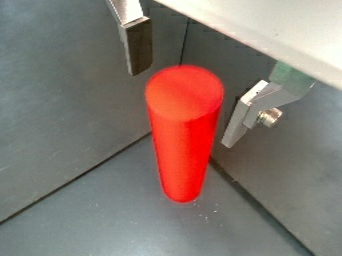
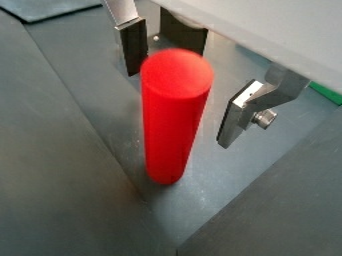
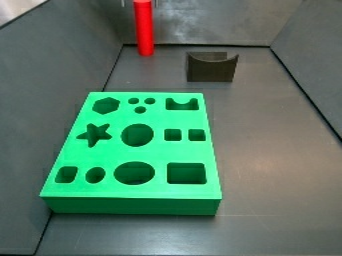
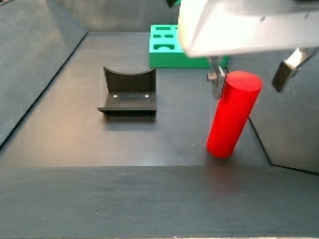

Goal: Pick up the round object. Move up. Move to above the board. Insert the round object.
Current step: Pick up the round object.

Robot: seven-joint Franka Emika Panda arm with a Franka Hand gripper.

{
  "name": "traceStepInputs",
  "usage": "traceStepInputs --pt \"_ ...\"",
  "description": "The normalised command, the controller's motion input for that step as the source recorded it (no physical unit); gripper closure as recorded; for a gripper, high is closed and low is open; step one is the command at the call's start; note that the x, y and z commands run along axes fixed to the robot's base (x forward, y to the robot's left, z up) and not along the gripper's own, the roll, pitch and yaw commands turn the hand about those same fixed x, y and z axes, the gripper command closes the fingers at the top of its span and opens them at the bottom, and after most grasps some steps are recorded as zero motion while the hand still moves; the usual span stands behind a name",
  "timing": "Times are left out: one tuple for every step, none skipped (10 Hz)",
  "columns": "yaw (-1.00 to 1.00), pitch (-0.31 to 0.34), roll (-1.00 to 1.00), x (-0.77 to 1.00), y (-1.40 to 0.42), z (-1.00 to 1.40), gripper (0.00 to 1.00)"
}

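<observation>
We are at the pick-up step: our hand (image 2: pixel 187 85) hangs open around the top of the round object (image 2: pixel 173 115), fingers (image 1: pixel 138 45) on either side and not yet touching it. The round object stands upright on the worktop (image 3: pixel 254 130), well apart from the board (image 3: pixel 136 150). Next, we judge, the fingers must close squarely before any lift
</observation>
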Motion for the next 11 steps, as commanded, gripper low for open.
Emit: traceStepInputs --pt "0.03 0.046 -0.1 0.05 -0.01 -0.44 0.0" --pt "0.01 0.054 -0.08 0.09 -0.01 -0.38 0.0" --pt "0.0 0.044 -0.03 0.05 0.0 -0.24 0.0" --pt "0.0 0.0 0.0 0.0 0.0 -0.02 0.0" --pt "0.0 0.0 -0.01 0.0 0.0 0.0 0.0" --pt "0.0 0.0 0.0 0.0 0.0 0.0 0.0" --pt "0.0 0.0 0.0 0.0 0.0 0.0 1.0" --pt "0.0 0.0 0.0 0.0 0.0 0.0 1.0" --pt "0.0 0.0 0.0 0.0 0.0 0.0 1.0" --pt "0.0 0.0 0.0 0.0 0.0 0.0 1.0" --pt "0.0 0.0 0.0 0.0 0.0 0.0 1.0"
